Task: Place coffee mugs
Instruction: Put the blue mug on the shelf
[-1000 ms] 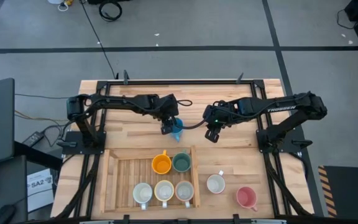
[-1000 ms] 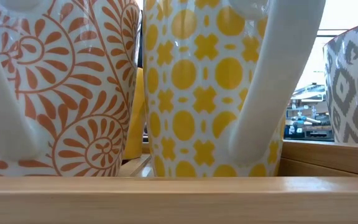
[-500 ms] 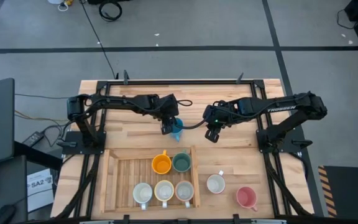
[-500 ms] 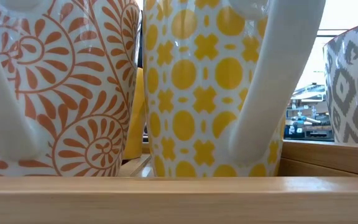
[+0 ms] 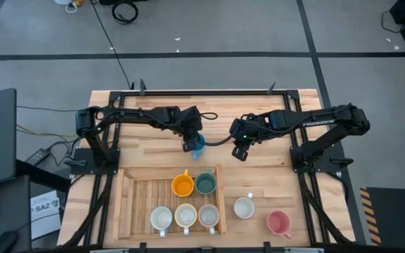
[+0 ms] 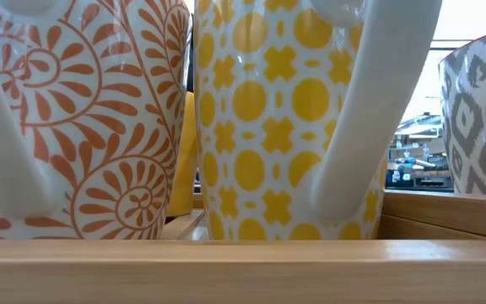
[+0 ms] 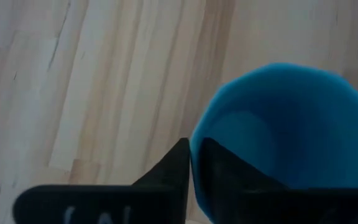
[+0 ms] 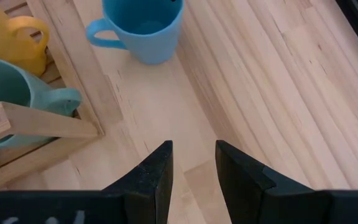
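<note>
The left pincer [image 7: 191,163] reaches inward, clamped on the blue mug's [image 7: 278,137] rim; the right pincer [image 8: 193,163] hovers apart nearby.

You get even, bright overhead light on the worktop [image 5: 259,169] with soft shadows. Your left wrist view is blurred close up; window glare washes the low view's background.

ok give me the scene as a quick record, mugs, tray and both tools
blue mug: on the bare table behind the tray, rim pinched by the left tool
right tool: open, empty, over bare table beside the blue mug
tray: wooden, holds five mugs
back row: orange mug, green mug
front row: three pale mugs
outside the tray: white mug, pink mug
</note>
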Available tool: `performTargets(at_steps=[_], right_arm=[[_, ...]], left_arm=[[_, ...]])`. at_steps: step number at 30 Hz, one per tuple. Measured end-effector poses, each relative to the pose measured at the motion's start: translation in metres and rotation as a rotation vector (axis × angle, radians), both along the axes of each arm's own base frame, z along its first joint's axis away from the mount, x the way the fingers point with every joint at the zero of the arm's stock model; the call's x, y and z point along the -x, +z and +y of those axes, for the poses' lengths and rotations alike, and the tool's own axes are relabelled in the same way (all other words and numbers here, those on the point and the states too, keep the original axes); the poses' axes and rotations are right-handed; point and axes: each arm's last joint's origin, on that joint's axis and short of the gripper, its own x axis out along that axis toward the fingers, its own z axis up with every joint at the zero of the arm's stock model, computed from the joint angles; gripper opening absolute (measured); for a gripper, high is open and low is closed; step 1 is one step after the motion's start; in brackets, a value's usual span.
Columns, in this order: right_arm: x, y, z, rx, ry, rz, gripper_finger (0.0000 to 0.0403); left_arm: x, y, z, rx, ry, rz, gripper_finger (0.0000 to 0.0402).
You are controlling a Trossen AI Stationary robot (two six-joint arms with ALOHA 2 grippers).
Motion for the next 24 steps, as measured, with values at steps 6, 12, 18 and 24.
performTargets(at_steps=[6, 12, 18, 24], right_arm=[[0.000, 0.000, 0.000, 0.000, 0.000, 0.000, 0.0126], [0.000, 0.000, 0.000, 0.000, 0.000, 0.000, 0.0126], [0.000, 0.000, 0.000, 0.000, 0.000, 0.001, 0.0126], [0.000, 0.000, 0.000, 0.000, 0.000, 0.000, 0.0126]], left_arm=[[0.000, 0.000, 0.000, 0.007, 0.000, -0.008, 0.0026], [0.000, 0.000, 0.000, 0.005, 0.000, -0.005, 0.0030], [0.005, 0.008, -0.001, -0.002, -0.002, -0.002, 0.0027], [0.018, 0.029, -0.004, -0.011, 0.003, -0.014, 0.0026]])
